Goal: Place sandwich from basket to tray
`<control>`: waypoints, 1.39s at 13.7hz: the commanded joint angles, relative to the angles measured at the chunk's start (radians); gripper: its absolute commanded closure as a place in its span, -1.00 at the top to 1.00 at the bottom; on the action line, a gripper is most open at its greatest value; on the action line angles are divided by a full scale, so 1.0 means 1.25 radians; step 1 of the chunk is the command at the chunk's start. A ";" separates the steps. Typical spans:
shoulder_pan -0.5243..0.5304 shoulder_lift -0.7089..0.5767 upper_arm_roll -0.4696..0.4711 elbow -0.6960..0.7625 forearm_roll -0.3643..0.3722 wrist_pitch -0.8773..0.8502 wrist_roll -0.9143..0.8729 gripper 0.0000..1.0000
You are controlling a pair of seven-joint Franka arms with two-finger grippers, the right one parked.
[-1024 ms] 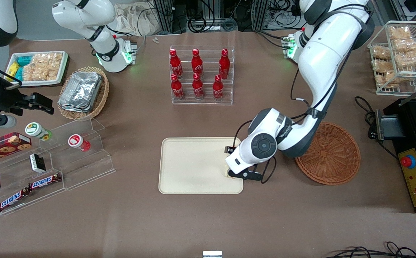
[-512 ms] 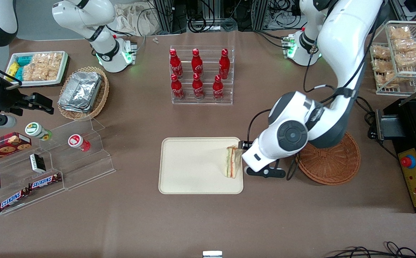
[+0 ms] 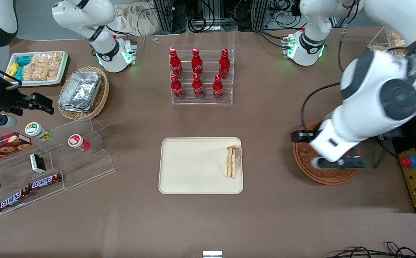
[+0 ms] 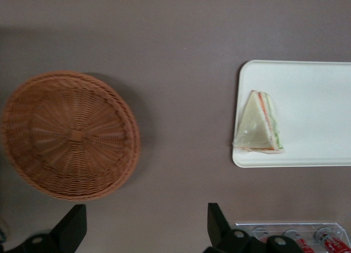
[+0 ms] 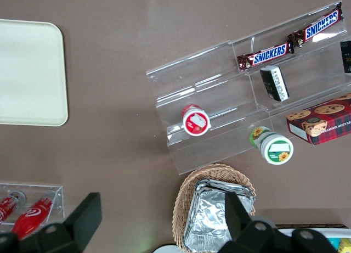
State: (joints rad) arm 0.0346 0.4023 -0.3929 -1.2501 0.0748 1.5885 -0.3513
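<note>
The sandwich (image 3: pixel 232 162) lies on its side on the cream tray (image 3: pixel 193 165), at the tray's edge nearest the basket. The reddish-brown basket (image 3: pixel 331 176) is empty and partly covered by my arm. My left gripper (image 3: pixel 322 152) hangs high over the basket's rim, open and empty, well apart from the sandwich. The left wrist view shows the sandwich (image 4: pixel 258 124) on the tray (image 4: pixel 312 116), the empty basket (image 4: pixel 68 135), and my gripper (image 4: pixel 145 231) open wide with only bare table between its fingers.
A clear rack of red cola bottles (image 3: pixel 201 77) stands farther from the front camera than the tray. A black machine with a red button (image 3: pixel 414 172) sits beside the basket. A tan basket of foil trays (image 3: pixel 82 92) and an acrylic snack shelf (image 3: pixel 50 161) lie toward the parked arm's end.
The gripper let go of the sandwich on the tray, rose, and swung away toward the basket. The sandwich stays on the tray.
</note>
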 commanded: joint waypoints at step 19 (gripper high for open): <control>0.015 -0.197 0.226 -0.128 -0.012 -0.111 0.215 1.00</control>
